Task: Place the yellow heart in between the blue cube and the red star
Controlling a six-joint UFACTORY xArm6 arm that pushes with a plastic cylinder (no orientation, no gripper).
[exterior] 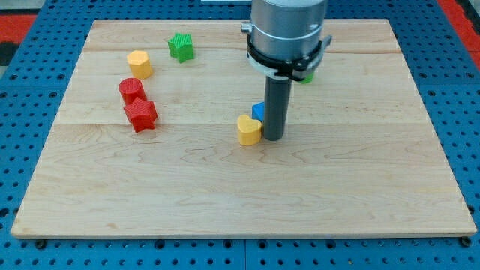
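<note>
The yellow heart (248, 130) lies near the middle of the wooden board (240, 195). My tip (273, 138) stands right against the heart's right side. The blue cube (259, 111) sits just above the heart, mostly hidden behind the rod. The red star (140, 115) lies at the view's left, well apart from both.
A red cylinder (131, 90) sits just above the red star. A yellow block (139, 64) and a green star (181, 46) lie at the upper left. A green block (307, 75) shows partly behind the arm's body.
</note>
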